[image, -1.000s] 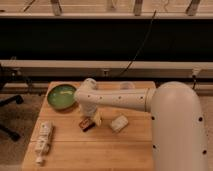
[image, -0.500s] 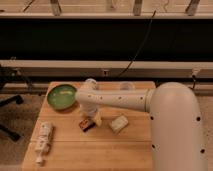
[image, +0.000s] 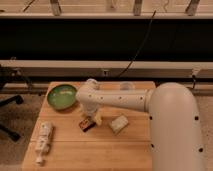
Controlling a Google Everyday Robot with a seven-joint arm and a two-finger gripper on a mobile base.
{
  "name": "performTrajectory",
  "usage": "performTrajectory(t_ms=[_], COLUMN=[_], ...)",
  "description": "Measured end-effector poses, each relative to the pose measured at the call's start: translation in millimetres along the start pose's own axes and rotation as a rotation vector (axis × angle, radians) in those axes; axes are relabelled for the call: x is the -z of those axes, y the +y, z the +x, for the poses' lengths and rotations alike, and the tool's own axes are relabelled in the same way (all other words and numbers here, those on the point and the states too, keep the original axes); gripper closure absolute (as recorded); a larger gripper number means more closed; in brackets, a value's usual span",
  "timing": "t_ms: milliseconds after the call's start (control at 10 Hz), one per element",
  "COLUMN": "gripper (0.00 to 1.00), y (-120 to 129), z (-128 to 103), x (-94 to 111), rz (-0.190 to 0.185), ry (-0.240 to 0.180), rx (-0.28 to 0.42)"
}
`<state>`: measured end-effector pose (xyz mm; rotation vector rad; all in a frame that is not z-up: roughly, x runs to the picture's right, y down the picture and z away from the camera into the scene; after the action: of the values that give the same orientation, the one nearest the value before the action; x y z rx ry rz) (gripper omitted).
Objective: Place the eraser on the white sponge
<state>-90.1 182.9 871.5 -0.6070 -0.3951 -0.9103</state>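
The eraser is a small dark block with a red-orange label, lying on the wooden table near its middle. The white sponge is a cream block lying a little to the right of it, apart from it. My gripper hangs down from the white arm, right over the eraser's right end, with its open fingers on either side of the eraser. The arm reaches in from the right across the table.
A green bowl stands at the back left of the table. A white tube with a cap lies near the front left edge. A clear cup shows behind the arm. A dark rail runs behind the table.
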Motion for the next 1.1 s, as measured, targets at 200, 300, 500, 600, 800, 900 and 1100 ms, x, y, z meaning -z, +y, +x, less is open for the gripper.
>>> performTrajectory(t_ms=[200,300,500,600,800,900,1100], gripper=[0.38,0.50,0.65,0.80,0.96,1.00,1.00], y=[0.9,3.8,5.0,6.2,4.7,3.9,-1.0], z=[-0.2,-0.6,-1.5,-3.0,-4.5,-4.8,-2.8], x=[0.6,2.8,4.5,6.8,14.0,17.6,35.6], rz=[-0.002,-0.015,-0.019,-0.027,-0.027,-0.027,-0.023], ry=[-0.001,0.002,0.002,0.003,0.008,0.010,0.026], rx=[-0.004,-0.009,-0.012,-0.009,-0.004,-0.001,0.014])
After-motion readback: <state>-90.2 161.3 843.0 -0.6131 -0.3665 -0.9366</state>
